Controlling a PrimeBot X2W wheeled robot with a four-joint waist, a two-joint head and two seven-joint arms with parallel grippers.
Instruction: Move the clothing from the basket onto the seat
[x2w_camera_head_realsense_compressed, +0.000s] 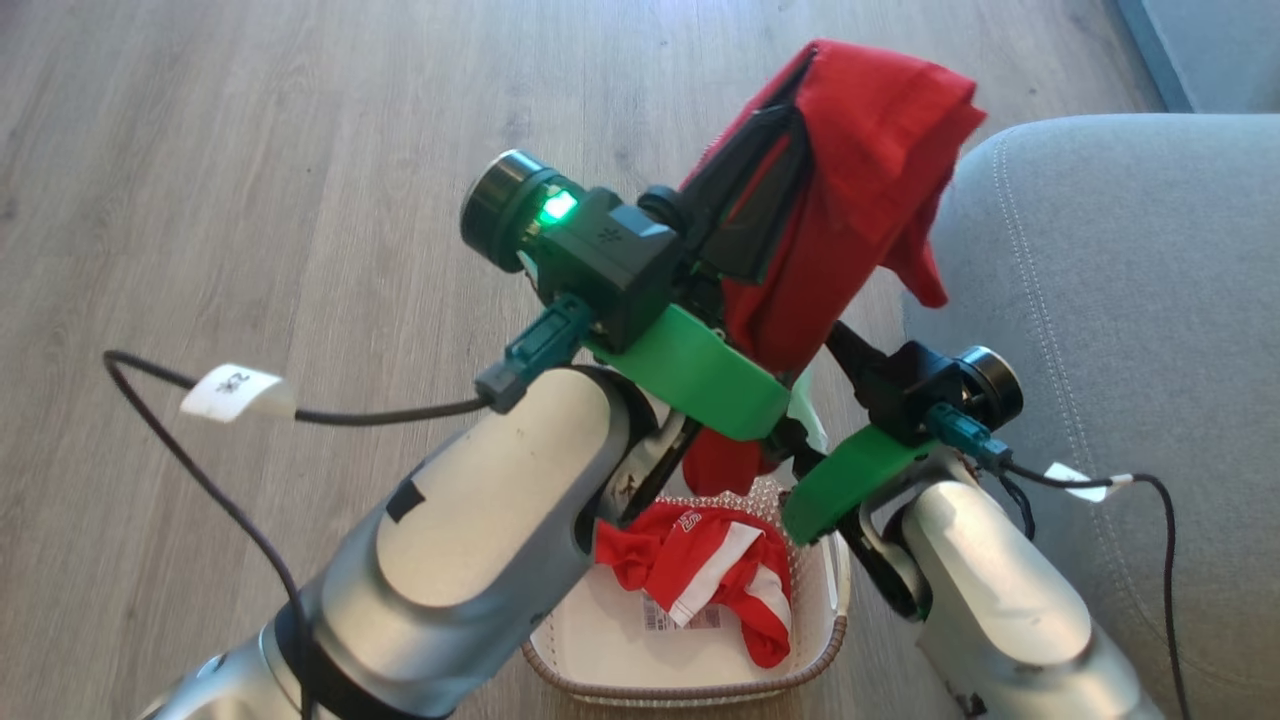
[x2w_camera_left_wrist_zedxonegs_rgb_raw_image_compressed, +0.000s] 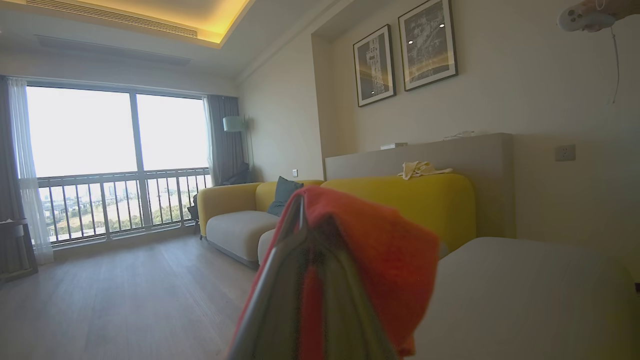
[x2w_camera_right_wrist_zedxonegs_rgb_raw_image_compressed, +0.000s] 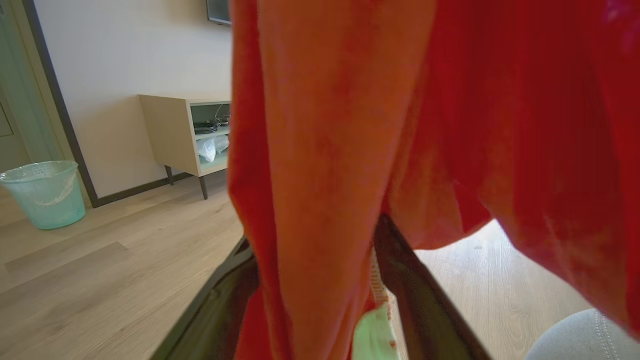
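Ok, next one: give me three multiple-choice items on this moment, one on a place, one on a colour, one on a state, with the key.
1. Where is the striped garment?
A. on the seat
B. in the basket
C. on the floor

2. What colour is the plain garment?
A. blue
B. white
C. red

3. The left gripper is:
A. shut on the plain garment
B. open
C. shut on the basket

Key:
1 B: it lies on the basket's floor.
2 C: red cloth hangs from the gripper above the basket.
3 A: in the left wrist view the fingers meet at their tips with the cloth draped over them.
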